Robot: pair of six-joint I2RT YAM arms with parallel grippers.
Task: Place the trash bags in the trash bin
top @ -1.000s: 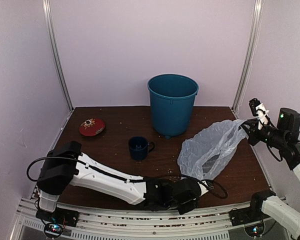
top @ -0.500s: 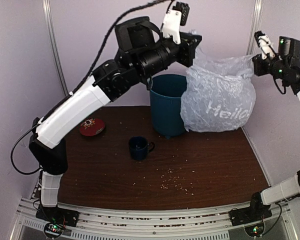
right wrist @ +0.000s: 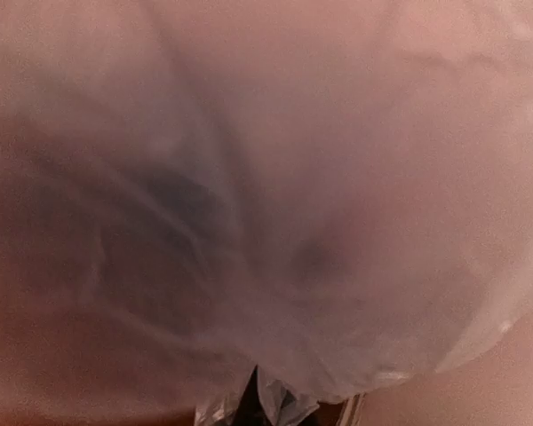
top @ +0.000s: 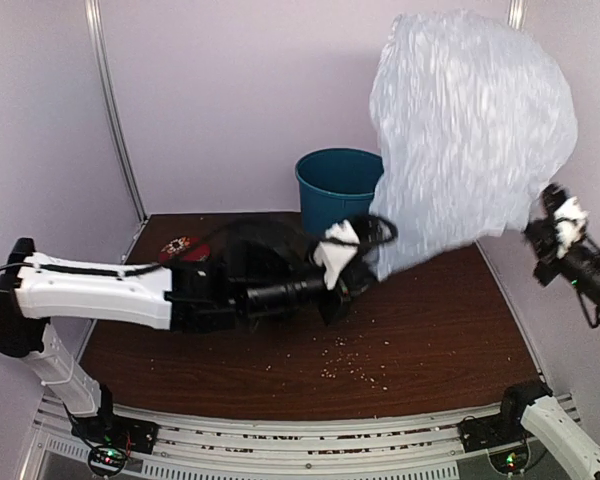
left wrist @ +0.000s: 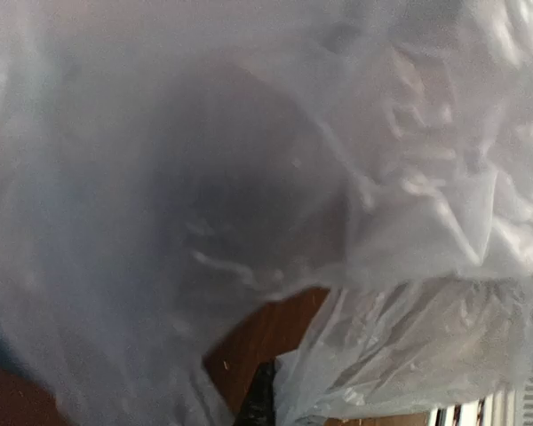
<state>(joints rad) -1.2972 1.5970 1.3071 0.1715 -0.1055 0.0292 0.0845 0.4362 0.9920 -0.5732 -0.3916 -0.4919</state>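
The trash bag point(top: 470, 130) is a pale blue-grey film, billowed high in the air at the right, mouth downward. My left gripper point(top: 363, 268) is shut on its lower left edge, low over the table in front of the trash bin point(top: 332, 185). My right gripper point(top: 540, 238) is shut on the bag's lower right edge. The teal bin stands at the back centre, its right side hidden behind the bag. In both wrist views the bag point(left wrist: 249, 160) point(right wrist: 275, 177) fills the picture, and only a dark fingertip point(left wrist: 265, 399) point(right wrist: 249, 401) shows, with film pinched against it.
A red dish point(top: 183, 243) lies at the left, partly behind the left arm. Crumbs point(top: 355, 365) are scattered on the brown table point(top: 430, 340) in front. Pale walls close in the back and sides, and a metal rail point(top: 280, 440) runs along the near edge.
Both grippers have come down from high beside the bin. The left arm now reaches low across the table, and the bag has ballooned upward above them.
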